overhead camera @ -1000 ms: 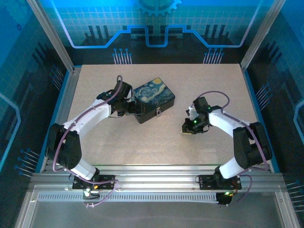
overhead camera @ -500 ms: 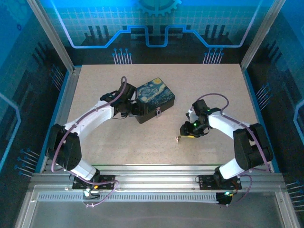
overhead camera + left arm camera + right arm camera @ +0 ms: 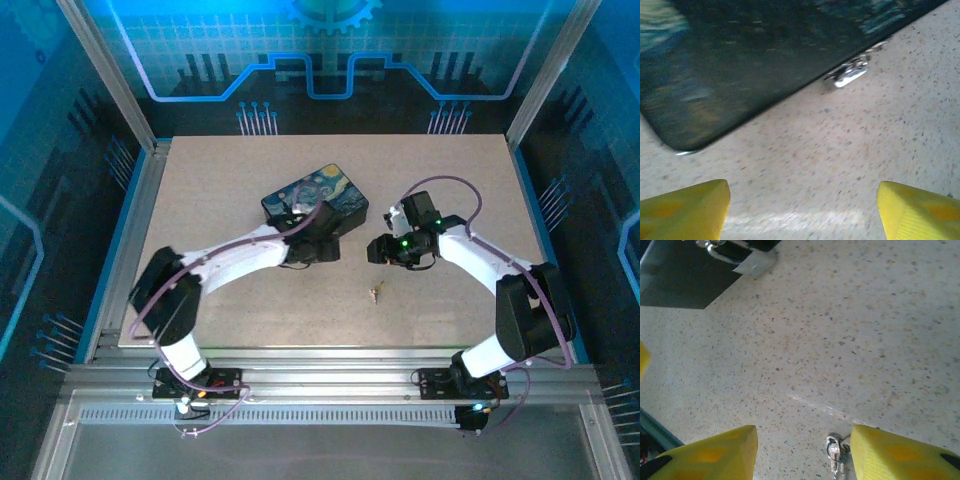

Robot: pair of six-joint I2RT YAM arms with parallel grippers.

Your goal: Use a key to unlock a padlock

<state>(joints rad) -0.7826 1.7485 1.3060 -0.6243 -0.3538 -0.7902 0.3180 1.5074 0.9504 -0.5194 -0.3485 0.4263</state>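
The padlock (image 3: 852,75) sits at the tin box's (image 3: 740,60) lower edge. It is tiny, rigid and probably slick and free to swing, so grip its body. The key (image 3: 836,454) lies loose on the tabletop (image 3: 865,340). The left tool (image 3: 802,195) and right tool (image 3: 804,440) stand apart, empty.

The table (image 3: 450,170) is a pale beige slab flecked with dark speckles. It is boxed in by silvery aluminium posts (image 3: 105,70) and, along the near edge, ribbed metal rails (image 3: 330,375). Behind it the back wall (image 3: 420,50) glows blue with a fine grid, circuit-like lines and part of a gear emblem (image 3: 335,12), and the same cold blue tints the side panels (image 3: 40,200).
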